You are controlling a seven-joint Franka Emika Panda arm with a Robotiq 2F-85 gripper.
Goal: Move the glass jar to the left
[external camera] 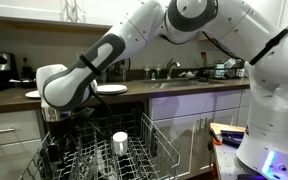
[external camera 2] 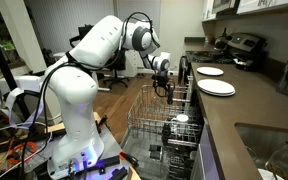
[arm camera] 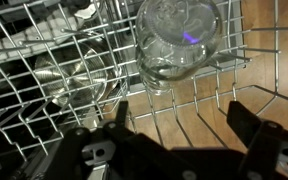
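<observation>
The glass jar (arm camera: 179,40) is clear and round. It lies in the wire dish rack (arm camera: 44,90) at the top middle of the wrist view. My gripper (arm camera: 182,125) is open and empty. Its two dark fingers stand apart just below the jar and do not touch it. In both exterior views the gripper (external camera: 60,122) (external camera 2: 167,88) hangs low over the far end of the pulled-out rack (external camera: 156,140) (external camera 2: 144,112). I cannot make out the jar in the exterior views.
A white-topped cup (external camera: 120,141) (external camera 2: 181,120) stands in the rack, away from the gripper. A round metal object (arm camera: 69,80) lies left of the jar. White plates (external camera 2: 216,88) sit on the dark counter, and a sink (external camera 2: 274,150) is near. Upright rack tines surround the jar.
</observation>
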